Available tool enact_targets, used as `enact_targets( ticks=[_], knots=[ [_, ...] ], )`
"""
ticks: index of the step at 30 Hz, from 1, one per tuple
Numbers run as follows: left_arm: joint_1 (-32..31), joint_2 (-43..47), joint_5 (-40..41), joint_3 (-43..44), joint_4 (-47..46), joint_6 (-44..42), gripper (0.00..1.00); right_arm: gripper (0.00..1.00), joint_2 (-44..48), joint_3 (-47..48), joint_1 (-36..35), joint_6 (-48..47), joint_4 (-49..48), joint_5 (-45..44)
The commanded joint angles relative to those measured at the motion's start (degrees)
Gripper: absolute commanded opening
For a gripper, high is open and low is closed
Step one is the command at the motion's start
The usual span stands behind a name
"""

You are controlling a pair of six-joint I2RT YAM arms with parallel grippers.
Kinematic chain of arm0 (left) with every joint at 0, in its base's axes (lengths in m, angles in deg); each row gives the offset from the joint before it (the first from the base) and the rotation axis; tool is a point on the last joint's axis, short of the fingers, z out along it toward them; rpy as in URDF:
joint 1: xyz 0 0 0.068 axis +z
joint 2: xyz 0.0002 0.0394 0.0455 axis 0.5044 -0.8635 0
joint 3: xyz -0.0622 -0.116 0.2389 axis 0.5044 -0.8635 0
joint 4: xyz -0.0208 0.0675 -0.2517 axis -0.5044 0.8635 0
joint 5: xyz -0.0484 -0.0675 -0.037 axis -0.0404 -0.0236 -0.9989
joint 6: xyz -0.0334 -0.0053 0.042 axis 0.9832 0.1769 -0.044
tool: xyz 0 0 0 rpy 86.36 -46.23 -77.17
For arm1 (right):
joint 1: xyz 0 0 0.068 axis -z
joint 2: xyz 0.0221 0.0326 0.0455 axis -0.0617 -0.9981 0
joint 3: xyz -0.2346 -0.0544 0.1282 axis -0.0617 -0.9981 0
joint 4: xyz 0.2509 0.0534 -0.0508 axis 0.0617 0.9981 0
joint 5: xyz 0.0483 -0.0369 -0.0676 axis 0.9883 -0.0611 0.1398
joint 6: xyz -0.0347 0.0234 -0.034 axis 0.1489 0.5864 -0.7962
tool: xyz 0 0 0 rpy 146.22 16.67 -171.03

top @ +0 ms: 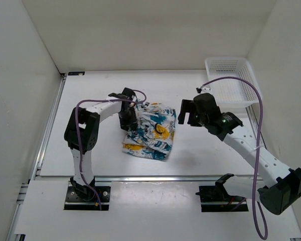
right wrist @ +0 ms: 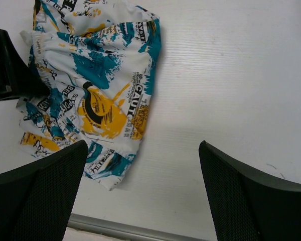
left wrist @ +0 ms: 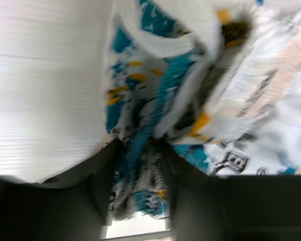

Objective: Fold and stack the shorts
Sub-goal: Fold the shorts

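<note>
Top external view, near to far: the soft white fabric shorts printed with yellow and teal patches and black lettering (top: 150, 131) lie bunched on the white table (top: 210, 150), folding judged under way. The left gripper (top: 128, 116), at their left edge, appears in a blurred wrist view to pinch a fold, while the right gripper (top: 186, 113) hangs just beside them, fingers spread and empty. The next move calls for letting go of that pinched edge; the white plastic mesh basket (top: 227, 61) stands far right, well apart.

Soft, crinkled matt printed cloth of the shorts (left wrist: 231, 100) bunches between the left gripper's (left wrist: 140, 155) smooth matt black fingers (left wrist: 101, 188), while between the right gripper's (right wrist: 143, 150) finely dimpled black fingers (right wrist: 35, 201) lies the matt white, faintly grained table (right wrist: 231, 75).
</note>
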Motion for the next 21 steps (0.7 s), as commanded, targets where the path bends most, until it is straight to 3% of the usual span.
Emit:
enact_targets(
  ticks=[1,2,3,4,15,21],
  knots=[
    [-2.0,1.9,-0.9,3.0,1.6,3.7,0.6,0.99,2.4,0.5,1.4,-0.8,4.0,-3.6],
    [-2.0,2.8,0.4,3.0,2.6,3.7,0.74,0.99,2.9,0.5,2.2,-0.8,4.7,-4.5],
    [-2.0,3.9,1.2,3.0,3.5,3.7,0.95,0.99,3.8,0.5,3.1,-0.1,5.4,-5.2],
    [-2.0,6.8,2.2,3.6,5.7,3.7,0.98,0.99,3.8,0.5,3.6,0.4,6.6,-5.8],
    [-0.3,35.4,10.9,8.8,17.0,3.0,1.0,0.99,9.9,-3.9,6.6,0.9,9.5,-7.2],
    [0.2,50.1,13.7,7.2,19.6,3.0,1.0,0.99,12.7,-6.3,6.6,0.9,11.6,-9.7]
  ],
)
